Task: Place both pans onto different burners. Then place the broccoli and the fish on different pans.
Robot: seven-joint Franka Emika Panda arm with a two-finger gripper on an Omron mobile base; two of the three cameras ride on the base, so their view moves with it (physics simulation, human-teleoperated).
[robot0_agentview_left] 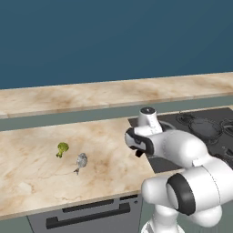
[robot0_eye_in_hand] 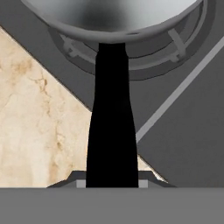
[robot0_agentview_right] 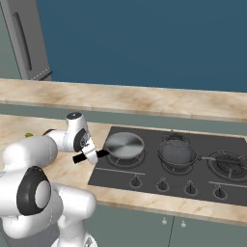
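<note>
Two pans [robot0_agentview_right: 125, 145] at separate burners [robot0_agentview_right: 230, 163]

One pan [robot0_agentview_right: 124, 144] is held over the cooktop's [robot0_agentview_right: 149, 178] left burner [robot0_agentview_right: 126, 157], handle [robot0_eye_in_hand: 111, 127] reaching out over the surface [robot0_agentview_left: 41, 182] toward the arm. Second pan [robot0_agentview_right: 177, 152] rests on the middle burner [robot0_agentview_right: 179, 166], to its right. Out left on the surface, broccoli [robot0_agentview_left: 62, 148] lies just left of the fish [robot0_agentview_left: 81, 160], both well apart from the cooktop.
</note>
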